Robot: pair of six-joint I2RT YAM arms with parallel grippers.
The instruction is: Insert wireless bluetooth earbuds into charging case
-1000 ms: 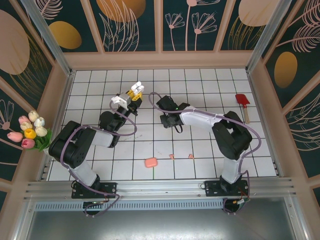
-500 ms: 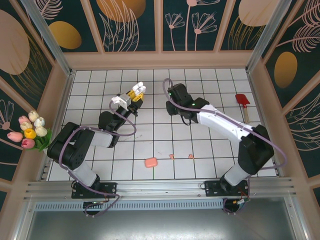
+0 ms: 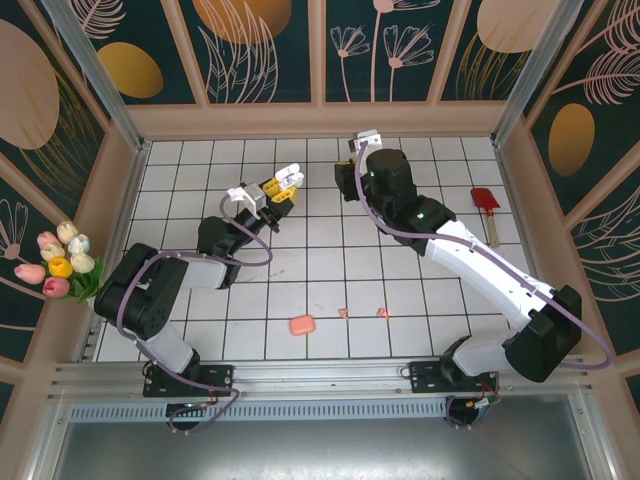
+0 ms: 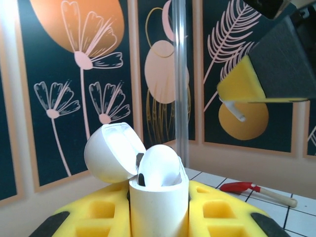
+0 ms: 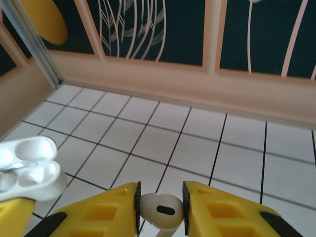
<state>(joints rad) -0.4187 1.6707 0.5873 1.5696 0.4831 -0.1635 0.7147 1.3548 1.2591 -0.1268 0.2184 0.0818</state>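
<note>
One white earbud (image 5: 163, 211) is sitting pinched in the right pincer (image 5: 159, 203), beside the open white case (image 4: 159, 200) that the left pincer (image 4: 159, 217) is clamping aloft. A bud may be sitting inside it, view unclear. Pink earbuds (image 3: 343, 313) (image 3: 381, 312) and pink case (image 3: 301, 325) are lying untouched on the white-tiled counter (image 3: 400, 280), with floral panels (image 3: 260, 50) walling it in.

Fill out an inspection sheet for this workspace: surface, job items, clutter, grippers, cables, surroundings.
Surface: white tiled table, faint scuffs mid-table.
Job's things: open white charging case held by left gripper; white earbud held by right gripper; pink case and two pink earbuds on near tiles.
Clutter: red spatula at right edge.
Grippers: both shut on their loads.
Cables: purple cables loop along both arms.
Surroundings: floral wall panels; tulips at left wall.
</note>
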